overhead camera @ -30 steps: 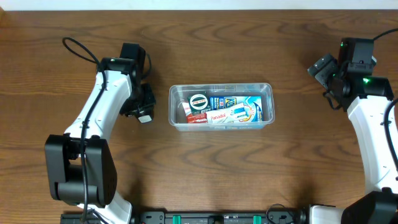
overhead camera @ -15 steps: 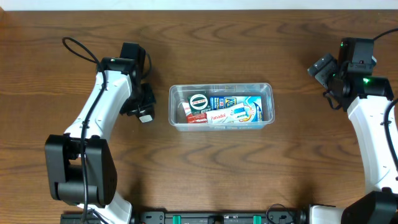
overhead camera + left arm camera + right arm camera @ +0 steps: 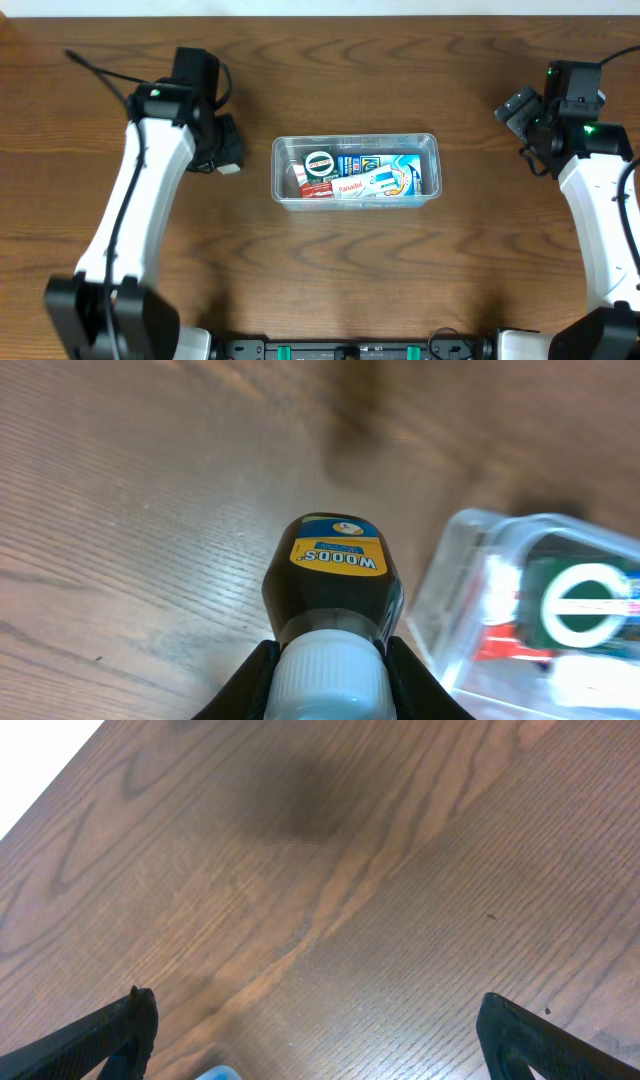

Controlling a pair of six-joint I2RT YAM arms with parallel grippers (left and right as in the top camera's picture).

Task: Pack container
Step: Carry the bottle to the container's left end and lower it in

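The clear plastic container (image 3: 356,199) sits mid-table and holds a white Panadol box, a round green-and-white lid, blue boxes and a light blue packet. It also shows in the left wrist view (image 3: 470,560) at the right. My left gripper (image 3: 226,160) is left of the container, shut on the white cap of a dark brown bottle (image 3: 333,575) with a yellow and blue "WOODS'" label, held above the wood. My right gripper (image 3: 318,1030) is open and empty over bare table at the far right (image 3: 520,110).
The brown wooden table (image 3: 330,280) surrounds the container. A white strip runs along the table's far edge (image 3: 320,8). A small light blue patch (image 3: 218,1073) shows at the bottom edge of the right wrist view.
My left arm has lifted and shifted up and slightly left with the bottle in its jaws. The right arm and the container have not moved.
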